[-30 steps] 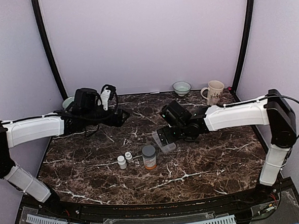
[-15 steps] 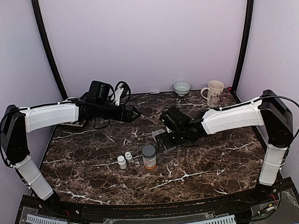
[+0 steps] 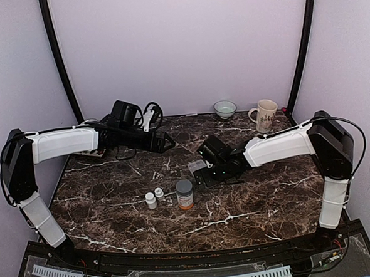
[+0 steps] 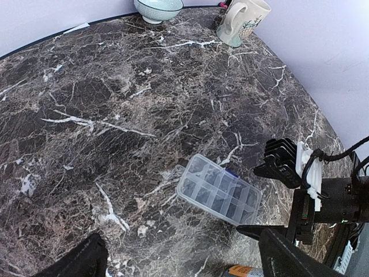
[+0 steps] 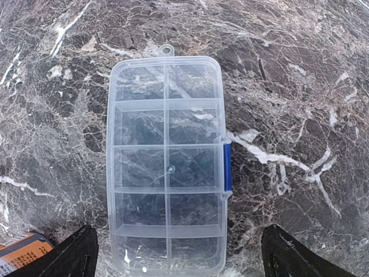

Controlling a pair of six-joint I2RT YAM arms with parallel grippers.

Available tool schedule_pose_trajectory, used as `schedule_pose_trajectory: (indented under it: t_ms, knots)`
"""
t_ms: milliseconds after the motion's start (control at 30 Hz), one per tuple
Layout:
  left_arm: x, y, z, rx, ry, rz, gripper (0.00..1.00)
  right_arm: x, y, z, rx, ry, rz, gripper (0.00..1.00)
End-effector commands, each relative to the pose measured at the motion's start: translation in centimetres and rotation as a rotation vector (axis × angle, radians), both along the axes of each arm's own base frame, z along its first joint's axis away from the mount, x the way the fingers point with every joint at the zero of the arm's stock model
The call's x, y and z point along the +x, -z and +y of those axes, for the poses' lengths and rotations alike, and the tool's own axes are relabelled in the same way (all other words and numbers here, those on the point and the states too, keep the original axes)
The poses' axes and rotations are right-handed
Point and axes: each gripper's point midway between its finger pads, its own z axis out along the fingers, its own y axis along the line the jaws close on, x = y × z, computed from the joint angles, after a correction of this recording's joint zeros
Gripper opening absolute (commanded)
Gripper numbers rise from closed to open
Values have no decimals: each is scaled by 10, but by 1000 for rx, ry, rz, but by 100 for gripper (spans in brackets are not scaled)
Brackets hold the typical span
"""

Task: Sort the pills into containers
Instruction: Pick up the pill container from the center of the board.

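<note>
The clear plastic pill box point(image 5: 167, 167) lies flat on the dark marble desk point(image 3: 258, 197) near its middle, with two rows of five compartments and a blue clasp point(image 5: 228, 167) on one long edge; the right tool point(image 5: 179, 257) hangs directly above it with its jaws spread wide, one finger showing off each side of the box's near end and neither touching it, and it holds nothing; a couple of tiny pale specks point(image 5: 125, 257) sit in the nearest compartment, too small to say whether they are pills; the left tool point(image 4: 184, 259) is raised over the far left part of the desk, angled toward the box from well apart, its jaws also wide and empty; just in front of the box stands an orange bottle point(image 3: 185, 195) with a grey cap, upright; to its left stand two small white bottles point(image 3: 155, 197), close together; at the far edge of the desk, near the back wall, sit a small bowl point(image 3: 224, 108) and, to its right, a cream mug point(image 3: 264, 113).
</note>
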Motion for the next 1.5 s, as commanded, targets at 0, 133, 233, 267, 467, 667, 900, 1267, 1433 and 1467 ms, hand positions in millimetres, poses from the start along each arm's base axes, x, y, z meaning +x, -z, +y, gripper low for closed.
schedule_pose_trajectory:
  t_ms: [0,133,233,267,467,667,900,1267,1433,1467]
  knots:
    - [-1,-8,-5,-11,13,-7,94,9,-3,11,28,-15,-4,100]
    - [0,-8,-5,-9,12,-10,94,10,4,13,12,-26,8,100]
    - [1,-9,-5,-9,12,-13,94,9,8,13,4,-29,14,99]
    - [1,-9,-6,-9,12,-12,94,9,9,13,0,-31,18,98]
    - [3,-9,-4,-3,1,-14,93,7,19,13,-17,-47,40,85]
    - [3,-8,-3,5,-3,-16,94,5,22,16,-14,-62,51,69]
    - [4,-7,-3,5,-8,-16,94,5,19,17,-9,-77,54,48]
    - [6,-2,-9,-5,3,9,94,13,-2,23,15,-89,4,23]
    - [6,0,-11,-12,6,22,94,17,-16,23,29,-87,-27,18]
    - [6,0,-11,-14,7,25,94,18,-20,24,33,-87,-36,16]
